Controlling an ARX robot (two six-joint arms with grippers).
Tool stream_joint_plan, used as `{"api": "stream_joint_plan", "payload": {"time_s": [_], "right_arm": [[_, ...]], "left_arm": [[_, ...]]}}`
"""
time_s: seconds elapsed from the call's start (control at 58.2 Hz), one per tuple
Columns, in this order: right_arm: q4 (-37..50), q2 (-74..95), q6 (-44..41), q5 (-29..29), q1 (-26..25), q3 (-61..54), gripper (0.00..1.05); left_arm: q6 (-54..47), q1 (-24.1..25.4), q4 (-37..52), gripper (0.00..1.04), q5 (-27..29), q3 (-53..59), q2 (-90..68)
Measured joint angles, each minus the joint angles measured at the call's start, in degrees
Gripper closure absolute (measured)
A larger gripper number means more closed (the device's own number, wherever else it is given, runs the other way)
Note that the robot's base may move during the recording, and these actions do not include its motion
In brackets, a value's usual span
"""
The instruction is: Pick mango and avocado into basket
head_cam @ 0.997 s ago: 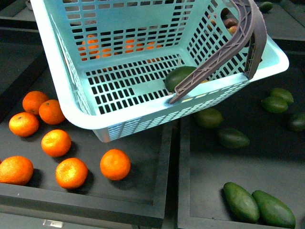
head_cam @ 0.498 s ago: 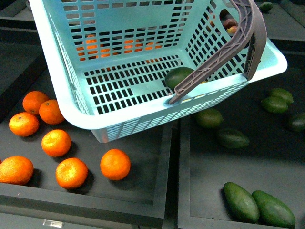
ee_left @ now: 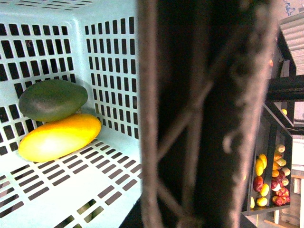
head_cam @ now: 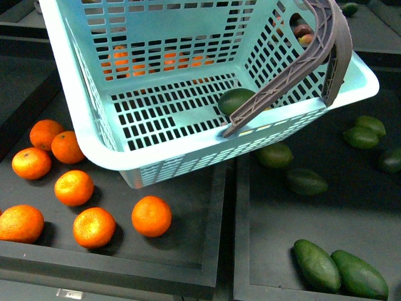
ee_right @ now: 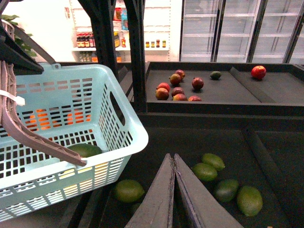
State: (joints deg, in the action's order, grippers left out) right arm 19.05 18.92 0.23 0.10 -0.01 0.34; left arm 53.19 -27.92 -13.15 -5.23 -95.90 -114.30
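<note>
Inside the basket (ee_left: 57,199): mango (ee_left: 59,137) and avocado (ee_left: 52,99) lie touching in a corner, so both seem packed.
Right gripper (ee_right: 174,164): closed, holding nothing.
Left gripper: hidden, cannot tell.

The right tool (ee_right: 174,164) has two dark grey, smooth, flat fingers tapering to pointed tips.

My basket (head_cam: 81,119) looks like smooth, light teal plastic, a little shiny, full of slots. Its handle (head_cam: 326,44) is dull grey-brown plastic with ribs. Inside the basket, the mango (ee_left: 59,137) has smooth, shiny yellow skin, and the avocado (ee_left: 52,99) on it looks smooth and dull green. The oranges (head_cam: 74,187) beside the basket have bumpy, shiny peel. The tray (head_cam: 182,257) under them is matt black.
</note>
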Motion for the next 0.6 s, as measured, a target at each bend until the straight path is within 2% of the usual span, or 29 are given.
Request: {"api": "stream_joint_plan", "payload": {"time_s": [0.498, 0.602], "right_arm": [[-9.2, -9.2, 0.0, 0.0, 0.0, 0.0, 1.02], [-18.6, -17.3, 0.0, 0.0, 0.0, 0.0, 1.02]], "left_arm": [[0.0, 0.0, 0.0, 1.0, 0.0, 0.0, 0.0], [0.0, 0.0, 0.0, 1.0, 0.0, 0.0, 0.0]]}}
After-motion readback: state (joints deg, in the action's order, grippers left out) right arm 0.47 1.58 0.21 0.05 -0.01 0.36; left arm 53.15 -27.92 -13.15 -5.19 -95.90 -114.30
